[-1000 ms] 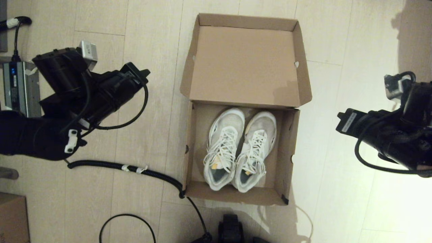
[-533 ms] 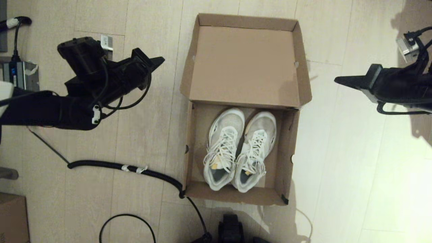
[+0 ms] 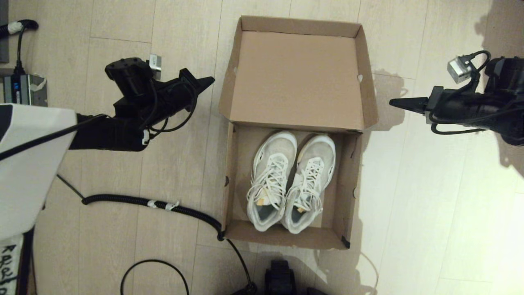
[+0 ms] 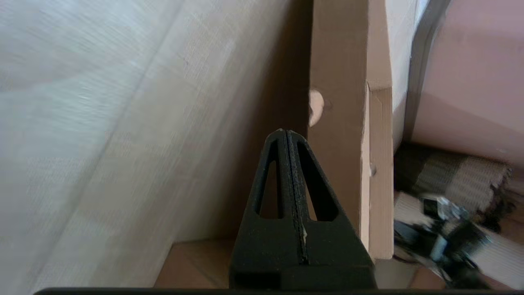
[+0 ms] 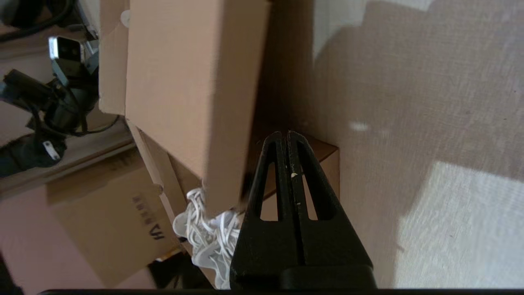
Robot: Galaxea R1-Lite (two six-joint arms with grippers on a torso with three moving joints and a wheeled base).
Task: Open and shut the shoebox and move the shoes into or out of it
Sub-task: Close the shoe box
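Note:
The brown shoebox point(image 3: 232, 172) stands open on the floor, its hinged lid point(image 3: 297, 78) folded back on the far side. Both white sneakers point(image 3: 290, 180) lie side by side inside, toes toward the lid; their laces point(image 5: 208, 233) show in the right wrist view. My left gripper point(image 3: 209, 80) is shut and empty, pointing at the lid's left flap point(image 4: 333, 123), a short way from it. On the other side my right gripper point(image 3: 393, 102) is shut too, holding nothing, pointing at the lid's right flap point(image 5: 184, 90) with a small gap between.
A black corrugated hose point(image 3: 155, 205) runs across the floor to the box's near left corner. A grey power unit point(image 3: 22, 88) sits at the far left, and a smaller brown carton point(image 3: 14, 262) at the near left. Pale floor lies on both sides of the box.
Both arms have swung forward and inward toward the lid's two sides, fingers now pointing at its flaps. The box and shoes have not moved.

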